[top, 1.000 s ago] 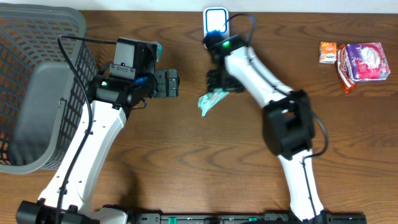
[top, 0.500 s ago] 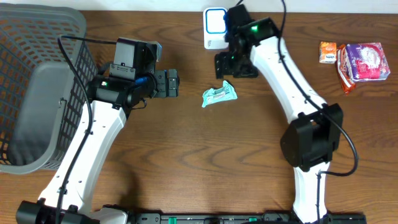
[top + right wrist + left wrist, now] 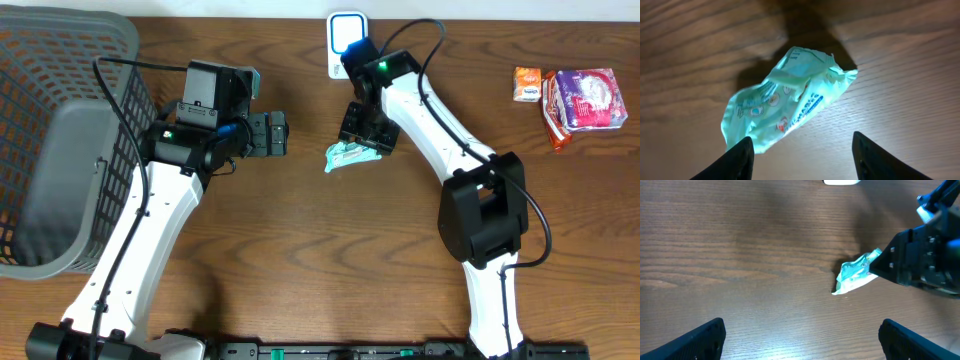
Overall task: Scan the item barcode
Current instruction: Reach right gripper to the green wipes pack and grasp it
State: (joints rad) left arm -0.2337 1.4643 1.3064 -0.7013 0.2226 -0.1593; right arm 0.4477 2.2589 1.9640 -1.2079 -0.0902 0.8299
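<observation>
A crumpled teal packet [image 3: 343, 156] lies flat on the wooden table, near the middle. My right gripper [image 3: 363, 132] hovers just over its right end, jaws open. In the right wrist view the packet [image 3: 785, 100] reaches down to the left fingertip [image 3: 740, 155], and the gripper [image 3: 802, 140] holds nothing. The white scanner [image 3: 344, 40] with a blue face stands at the back edge, behind the right arm. My left gripper [image 3: 277, 133] stays to the left of the packet, wide open and empty. The left wrist view shows the packet [image 3: 854, 273] ahead with the right gripper [image 3: 920, 260] against it.
A grey mesh basket [image 3: 60, 140] fills the left side of the table. At the back right lie a small orange pack [image 3: 527, 84] and a pink and red bag [image 3: 586, 100].
The right gripper left the packet on the table, swung back toward the scanner, then came down over the packet again with narrower jaws. The left arm has not moved.
</observation>
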